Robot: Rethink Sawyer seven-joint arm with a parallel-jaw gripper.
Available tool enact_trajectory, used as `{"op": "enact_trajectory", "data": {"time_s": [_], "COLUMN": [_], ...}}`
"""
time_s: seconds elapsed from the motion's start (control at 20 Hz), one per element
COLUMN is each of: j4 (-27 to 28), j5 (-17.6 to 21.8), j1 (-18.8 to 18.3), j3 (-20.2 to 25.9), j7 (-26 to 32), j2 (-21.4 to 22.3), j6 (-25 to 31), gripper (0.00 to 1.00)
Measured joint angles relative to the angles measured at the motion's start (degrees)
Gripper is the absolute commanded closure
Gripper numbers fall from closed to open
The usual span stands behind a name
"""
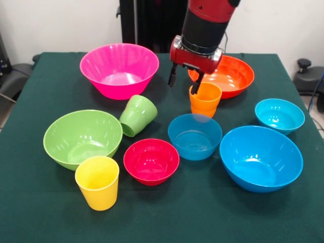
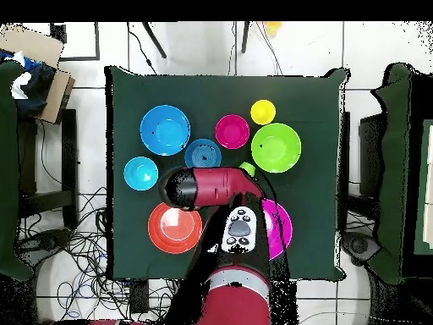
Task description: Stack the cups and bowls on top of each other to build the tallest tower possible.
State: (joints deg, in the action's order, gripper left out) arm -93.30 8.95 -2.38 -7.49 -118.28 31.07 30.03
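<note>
Front view: the pincer [image 1: 184, 81] hangs with its fingers parted, empty, one fingertip at the rim of the upright orange cup [image 1: 205, 100]. The green cup [image 1: 137, 115] lies tipped between the pink bowl [image 1: 119, 70] and the light green bowl [image 1: 82, 138]; the yellow cup [image 1: 97, 182] stands upright.

Overhead view: the arm [image 2: 211, 186] hides the pincer; the bowls sit apart on the table [image 2: 321, 237].

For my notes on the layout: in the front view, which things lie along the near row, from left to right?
Light green bowl → yellow cup → red bowl → small blue bowl → large blue bowl.
</note>
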Motion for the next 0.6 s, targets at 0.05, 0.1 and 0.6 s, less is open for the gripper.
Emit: {"op": "enact_trajectory", "data": {"time_s": [0.05, 0.1, 0.6], "j4": [0.11, 0.27, 2.34], "j5": [-0.01, 0.0, -0.01], "j1": [0.09, 0.21, 1.08], "j3": [-0.03, -0.11, -1.1], "j7": [0.0, 0.0, 0.0], "j2": [-0.18, -0.45, -2.4], "j6": [0.0, 0.0, 0.0], "gripper": [0.0, 0.0, 0.0]}}
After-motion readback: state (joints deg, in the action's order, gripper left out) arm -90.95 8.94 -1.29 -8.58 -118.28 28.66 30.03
